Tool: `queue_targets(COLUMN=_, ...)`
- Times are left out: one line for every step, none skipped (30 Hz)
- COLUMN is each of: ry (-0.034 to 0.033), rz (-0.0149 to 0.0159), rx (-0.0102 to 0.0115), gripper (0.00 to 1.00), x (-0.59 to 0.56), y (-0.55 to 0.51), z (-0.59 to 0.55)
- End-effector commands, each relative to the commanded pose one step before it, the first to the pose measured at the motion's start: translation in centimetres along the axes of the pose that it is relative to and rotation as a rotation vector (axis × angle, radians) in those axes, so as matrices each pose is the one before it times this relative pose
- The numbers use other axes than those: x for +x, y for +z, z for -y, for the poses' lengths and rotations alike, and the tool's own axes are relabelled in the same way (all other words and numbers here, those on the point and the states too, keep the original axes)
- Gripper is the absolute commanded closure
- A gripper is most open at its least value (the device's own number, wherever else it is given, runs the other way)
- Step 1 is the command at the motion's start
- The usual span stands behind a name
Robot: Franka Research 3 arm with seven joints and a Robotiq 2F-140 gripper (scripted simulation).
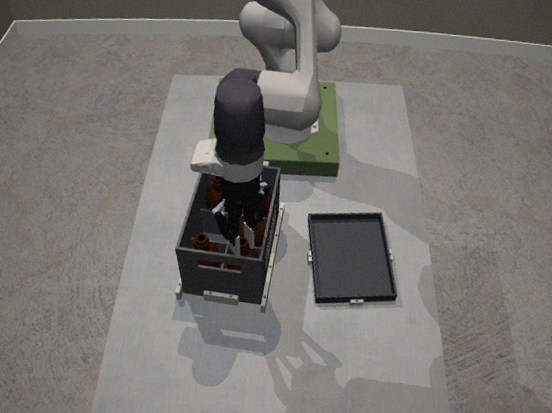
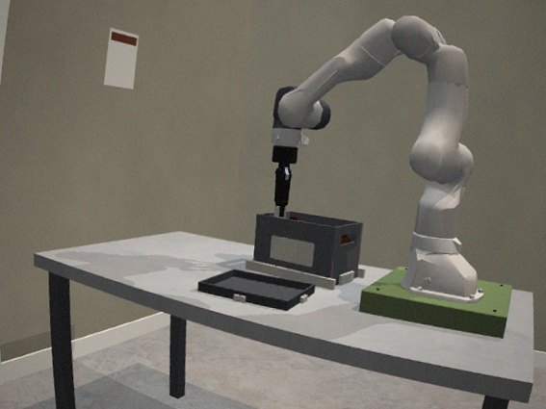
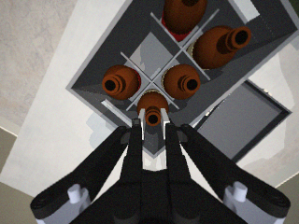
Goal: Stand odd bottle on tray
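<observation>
Top: gripper (image 1: 243,235) (image 2: 280,211) (image 3: 152,115) reaches into divided crate (image 1: 189,271) (image 2: 323,244) (image 3: 105,57); tray (image 1: 354,255) (image 2: 255,286) (image 3: 248,121) lies apart, without bottle.

Exterior: crate looks level; fingertips near rim. Low lift could catch wall, dragging crate.

Wrist: jaws narrow, apparently clamped on corner brown bottle (image 3: 152,100), still in crate. Slim pinch may let bottle swing or slip; neighbours or dividers could snag it. Neck difference unreadable, so wrong pick possible.

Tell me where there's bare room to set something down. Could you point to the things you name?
Inside the black rectangular tray (image 1: 353,257) (image 2: 255,286) (image 3: 248,121), within its rim; also the dark grey crate's (image 1: 218,253) (image 2: 262,241) (image 3: 70,88) vacant middle cell, bordered by three bottles. Crowded: the crate corner, where the gripper (image 1: 242,234) (image 2: 280,213) (image 3: 152,115) grips a brown bottle (image 1: 244,244) (image 3: 152,100).
</observation>
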State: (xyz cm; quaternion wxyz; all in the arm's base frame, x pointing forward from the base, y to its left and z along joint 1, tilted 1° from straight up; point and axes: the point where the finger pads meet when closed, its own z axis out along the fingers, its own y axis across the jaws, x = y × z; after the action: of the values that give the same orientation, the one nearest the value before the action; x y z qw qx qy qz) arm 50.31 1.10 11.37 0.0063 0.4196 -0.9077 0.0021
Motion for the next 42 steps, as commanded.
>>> queue_targets(ry=0.00348, rz=-0.00229, rx=0.00071, gripper=0.9, x=0.073, y=0.126, z=-0.017)
queue_targets(ry=0.0, rz=0.0, rx=0.0, gripper=0.9, x=0.0, y=0.0, z=0.0)
queue_targets(ry=0.0, rz=0.0, rx=0.0, gripper=0.9, x=0.0, y=0.0, z=0.0)
queue_targets(ry=0.0, rz=0.0, rx=0.0, gripper=0.9, x=0.0, y=0.0, z=0.0)
queue_targets(ry=0.0, rz=0.0, rx=0.0, gripper=0.9, x=0.0, y=0.0, z=0.0)
queue_targets(ry=0.0, rz=0.0, rx=0.0, gripper=0.9, x=0.0, y=0.0, z=0.0)
queue_targets(ry=0.0, rz=0.0, rx=0.0, gripper=0.9, x=0.0, y=0.0, z=0.0)
queue_targets(ry=0.0, rz=0.0, rx=0.0, gripper=0.9, x=0.0, y=0.0, z=0.0)
queue_targets(ry=0.0, rz=0.0, rx=0.0, gripper=0.9, x=0.0, y=0.0, z=0.0)
queue_targets(ry=0.0, rz=0.0, rx=0.0, gripper=0.9, x=0.0, y=0.0, z=0.0)
queue_targets(ry=0.0, rz=0.0, rx=0.0, gripper=0.9, x=0.0, y=0.0, z=0.0)
queue_targets(ry=0.0, rz=0.0, rx=0.0, gripper=0.9, x=0.0, y=0.0, z=0.0)
queue_targets(ry=0.0, rz=0.0, rx=0.0, gripper=0.9, x=0.0, y=0.0, z=0.0)
queue_targets(ry=0.0, rz=0.0, rx=0.0, gripper=0.9, x=0.0, y=0.0, z=0.0)
queue_targets(ry=0.0, rz=0.0, rx=0.0, gripper=0.9, x=0.0, y=0.0, z=0.0)
queue_targets(ry=0.0, rz=0.0, rx=0.0, gripper=0.9, x=0.0, y=0.0, z=0.0)
queue_targets(ry=0.0, rz=0.0, rx=0.0, gripper=0.9, x=0.0, y=0.0, z=0.0)
queue_targets(ry=0.0, rz=0.0, rx=0.0, gripper=0.9, x=0.0, y=0.0, z=0.0)
queue_targets(ry=0.0, rz=0.0, rx=0.0, gripper=0.9, x=0.0, y=0.0, z=0.0)
queue_targets(ry=0.0, rz=0.0, rx=0.0, gripper=0.9, x=0.0, y=0.0, z=0.0)
queue_targets(ry=0.0, rz=0.0, rx=0.0, gripper=0.9, x=0.0, y=0.0, z=0.0)
queue_targets(ry=0.0, rz=0.0, rx=0.0, gripper=0.9, x=0.0, y=0.0, z=0.0)
queue_targets(ry=0.0, rz=0.0, rx=0.0, gripper=0.9, x=0.0, y=0.0, z=0.0)
queue_targets(ry=0.0, rz=0.0, rx=0.0, gripper=0.9, x=0.0, y=0.0, z=0.0)
queue_targets(ry=0.0, rz=0.0, rx=0.0, gripper=0.9, x=0.0, y=0.0, z=0.0)
queue_targets(ry=0.0, rz=0.0, rx=0.0, gripper=0.9, x=0.0, y=0.0, z=0.0)
queue_targets(ry=0.0, rz=0.0, rx=0.0, gripper=0.9, x=0.0, y=0.0, z=0.0)
queue_targets(ry=0.0, rz=0.0, rx=0.0, gripper=0.9, x=0.0, y=0.0, z=0.0)
queue_targets(ry=0.0, rz=0.0, rx=0.0, gripper=0.9, x=0.0, y=0.0, z=0.0)
queue_targets(ry=0.0, rz=0.0, rx=0.0, gripper=0.9, x=0.0, y=0.0, z=0.0)
queue_targets(ry=0.0, rz=0.0, rx=0.0, gripper=0.9, x=0.0, y=0.0, z=0.0)
queue_targets(ry=0.0, rz=0.0, rx=0.0, gripper=0.9, x=0.0, y=0.0, z=0.0)
queue_targets(ry=0.0, rz=0.0, rx=0.0, gripper=0.9, x=0.0, y=0.0, z=0.0)
queue_targets(ry=0.0, rz=0.0, rx=0.0, gripper=0.9, x=0.0, y=0.0, z=0.0)
queue_targets(ry=0.0, rz=0.0, rx=0.0, gripper=0.9, x=0.0, y=0.0, z=0.0)
queue_targets(ry=0.0, rz=0.0, rx=0.0, gripper=0.9, x=0.0, y=0.0, z=0.0)
queue_targets(ry=0.0, rz=0.0, rx=0.0, gripper=0.56, x=0.0, y=0.0, z=0.0)
queue_targets(ry=0.0, rz=0.0, rx=0.0, gripper=0.56, x=0.0, y=0.0, z=0.0)
queue_targets(ry=0.0, rz=0.0, rx=0.0, gripper=0.56, x=0.0, y=0.0, z=0.0)
queue_targets(ry=0.0, rz=0.0, rx=0.0, gripper=0.56, x=0.0, y=0.0, z=0.0)
queue_targets(ry=0.0, rz=0.0, rx=0.0, gripper=0.56, x=0.0, y=0.0, z=0.0)
queue_targets(ry=0.0, rz=0.0, rx=0.0, gripper=0.56, x=0.0, y=0.0, z=0.0)
